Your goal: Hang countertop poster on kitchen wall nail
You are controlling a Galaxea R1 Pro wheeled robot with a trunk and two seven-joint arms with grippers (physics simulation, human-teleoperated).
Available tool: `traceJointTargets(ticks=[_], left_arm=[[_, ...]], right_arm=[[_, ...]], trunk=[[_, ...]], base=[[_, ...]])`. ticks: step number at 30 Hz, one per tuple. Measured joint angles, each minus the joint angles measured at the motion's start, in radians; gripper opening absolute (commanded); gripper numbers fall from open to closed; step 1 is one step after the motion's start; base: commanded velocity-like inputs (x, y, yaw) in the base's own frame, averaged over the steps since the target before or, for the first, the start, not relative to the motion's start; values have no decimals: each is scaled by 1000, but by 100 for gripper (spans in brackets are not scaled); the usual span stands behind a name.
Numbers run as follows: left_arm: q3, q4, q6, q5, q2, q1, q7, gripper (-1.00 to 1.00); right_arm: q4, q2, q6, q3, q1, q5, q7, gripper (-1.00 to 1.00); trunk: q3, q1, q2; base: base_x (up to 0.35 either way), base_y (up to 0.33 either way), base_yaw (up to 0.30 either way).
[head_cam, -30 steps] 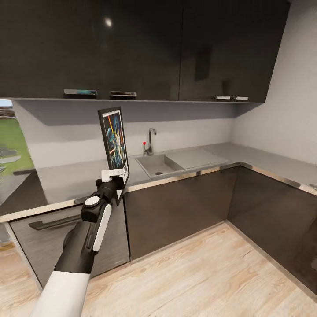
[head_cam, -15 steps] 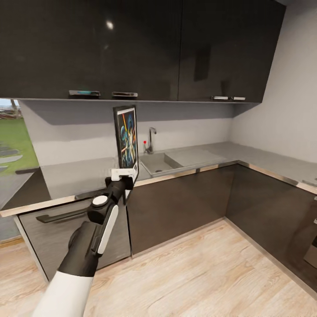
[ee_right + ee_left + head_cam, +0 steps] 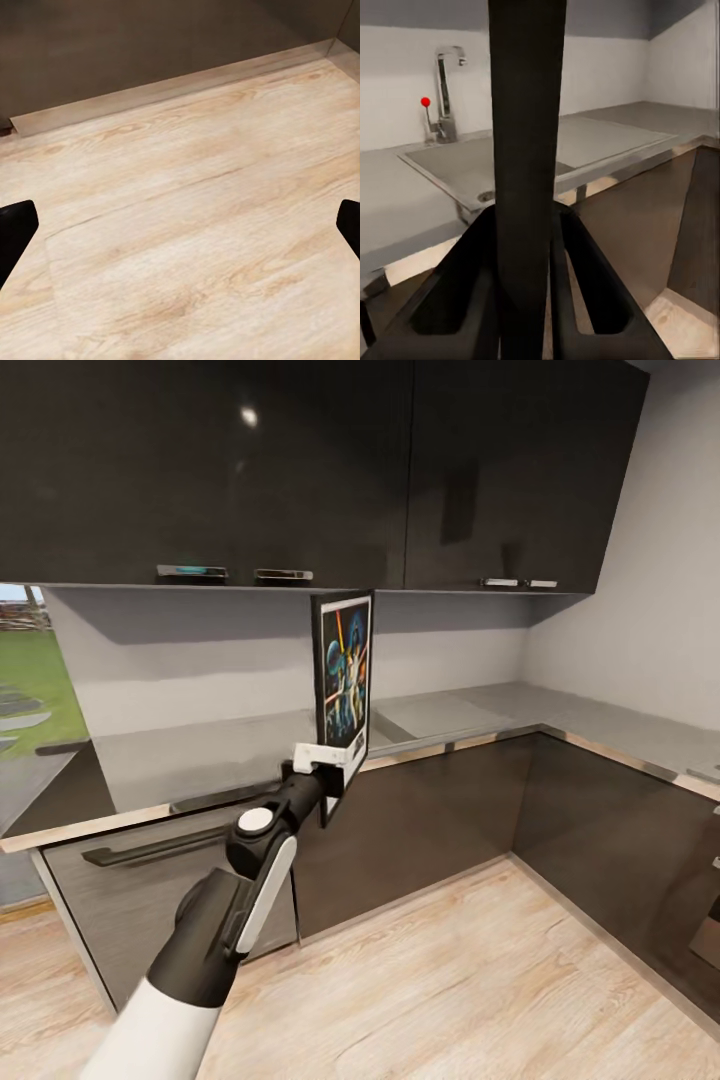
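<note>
Poster (image 3: 346,668) swung rightward since earlier — left pincer (image 3: 322,757) still clamped.

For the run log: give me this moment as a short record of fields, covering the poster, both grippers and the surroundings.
poster: poster held upright, off the kitchen countertop, printed side toward the head camera
left gripper: left gripper shut on the poster's left edge; fingers either side of the frame
right gripper: right gripper open, pointed at the wooden floor, holding nothing
surroundings: dark wall cabinets, sink and tap behind the poster
hung: not yet
</note>
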Motion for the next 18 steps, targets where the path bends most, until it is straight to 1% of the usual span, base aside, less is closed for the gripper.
traceJointTargets(ticks=[1, 3, 5, 6, 8, 10, 12, 13, 14, 15, 18], left_arm=[[-11, -1, 0, 3, 0, 0, -1, -100], [-19, -1, 0, 3, 0, 0, -2, -100], [-25, -2, 0, 5, -1, 0, -24, -100], [-28, -2, 1, 8, 0, 0, -55, -100], [-30, -3, 9, 7, 1, 0, -92, -100], [-28, -3, 46, 8, 3, 0, -162, -100], [-27, -3, 60, 6, 7, 0, -194, -100], [-25, -3, 69, 6, 18, 0, -228, -100], [-25, -3, 72, 5, 26, 0, -249, -100], [-23, -4, 79, 5, 53, 0, -319, -100], [-11, -7, 83, 4, 90, 0, -402, -100]], right_arm=[[0, 0, 0, 0, 0, 0, 0, 100], [0, 0, 0, 0, 0, 0, 0, 100], [0, 0, 0, 0, 0, 0, 0, 100], [0, 0, 0, 0, 0, 0, 0, 100], [0, 0, 0, 0, 0, 0, 0, 100], [1, 0, 0, 0, 1, 0, 0, 100], [1, 0, 0, 0, 0, 0, 0, 100], [1, 0, 0, 0, 0, 0, 0, 100], [1, 0, 0, 0, 0, 0, 0, 100], [1, -1, 0, 0, 0, 0, 1, 100], [0, -1, 1, 1, 0, 0, 1, 100]], trunk=[[0, 0, 0], [0, 0, 0], [0, 0, 0], [0, 0, 0], [0, 0, 0], [0, 0, 0], [0, 0, 0], [0, 0, 0], [0, 0, 0], [0, 0, 0], [0, 0, 0]], base=[[0, 0, 0], [0, 0, 0], [0, 0, 0], [0, 0, 0], [0, 0, 0], [0, 0, 0], [0, 0, 0], [0, 0, 0], [0, 0, 0], [0, 0, 0], [0, 0, 0]])
